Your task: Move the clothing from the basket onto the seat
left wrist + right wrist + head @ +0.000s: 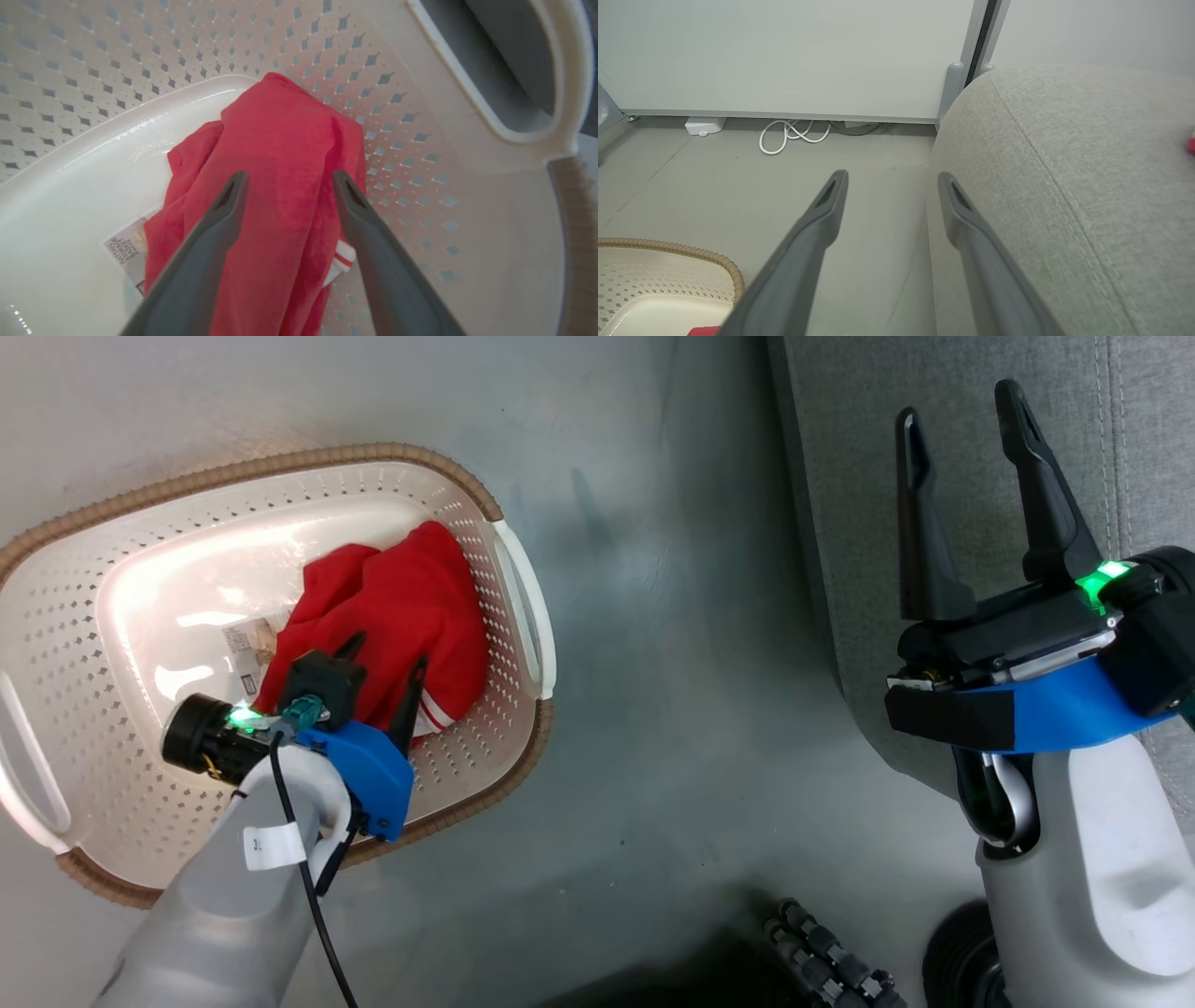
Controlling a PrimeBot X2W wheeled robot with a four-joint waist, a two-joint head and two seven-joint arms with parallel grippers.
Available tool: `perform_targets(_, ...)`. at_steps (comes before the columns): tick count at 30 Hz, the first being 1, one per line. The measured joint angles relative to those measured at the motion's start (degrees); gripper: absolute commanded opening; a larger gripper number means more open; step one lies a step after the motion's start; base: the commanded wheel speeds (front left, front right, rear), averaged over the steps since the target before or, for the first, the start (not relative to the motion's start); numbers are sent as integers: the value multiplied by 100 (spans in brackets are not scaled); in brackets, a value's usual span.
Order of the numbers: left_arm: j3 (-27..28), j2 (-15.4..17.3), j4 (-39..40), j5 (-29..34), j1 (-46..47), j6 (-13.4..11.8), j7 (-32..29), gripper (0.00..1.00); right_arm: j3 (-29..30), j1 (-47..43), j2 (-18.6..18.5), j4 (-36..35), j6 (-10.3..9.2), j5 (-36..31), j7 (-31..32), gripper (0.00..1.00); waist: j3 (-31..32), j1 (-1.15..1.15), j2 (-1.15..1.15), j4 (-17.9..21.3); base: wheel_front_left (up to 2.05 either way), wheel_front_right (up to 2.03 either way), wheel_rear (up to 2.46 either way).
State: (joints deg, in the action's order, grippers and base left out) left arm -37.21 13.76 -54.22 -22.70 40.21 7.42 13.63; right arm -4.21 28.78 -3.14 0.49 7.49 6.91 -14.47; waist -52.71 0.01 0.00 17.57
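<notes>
The cream basket (112, 569) with its brown rim stands on the floor at the left. A crumpled red piece of clothing (392, 607) with white stripe trim lies in its right half. My left gripper (387, 653) reaches down into the basket, open, its fingers spread just over the red fabric (280, 140). In the left wrist view the left gripper (290, 177) straddles a fold of the clothing against the perforated basket wall (140, 46). My right gripper (962, 411) is open and empty, raised at the edge of the grey seat (840, 476). In the right wrist view the right gripper (893, 176) points along the seat's (1064, 163) rounded side.
A paper label (124, 247) lies on the basket bottom, half under the fabric. Grey floor separates basket and seat. A white cable (794, 135) and a white box (704, 125) lie by the far wall. A small red patch (1191, 144) shows on the seat's right edge.
</notes>
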Motion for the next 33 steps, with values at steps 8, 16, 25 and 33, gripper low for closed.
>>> perform_targets(8,-422,104,-559,199,274,-43,-242,100,-88,49,10,46,0,134,-33,100,-144,0,0,41,0,0,0)
perform_targets(16,-564,53,-1078,393,528,-620,-389,100,-121,95,13,48,0,190,-49,100,-247,0,0,73,0,0,0)
perform_targets(25,-547,-30,-1401,382,795,-993,-294,100,-125,98,14,19,0,237,-52,100,-337,0,0,81,0,0,0)
perform_targets(33,-523,-101,-1578,265,844,-989,-267,0,-135,100,14,21,0,270,-53,100,-323,-1,0,82,0,0,0)
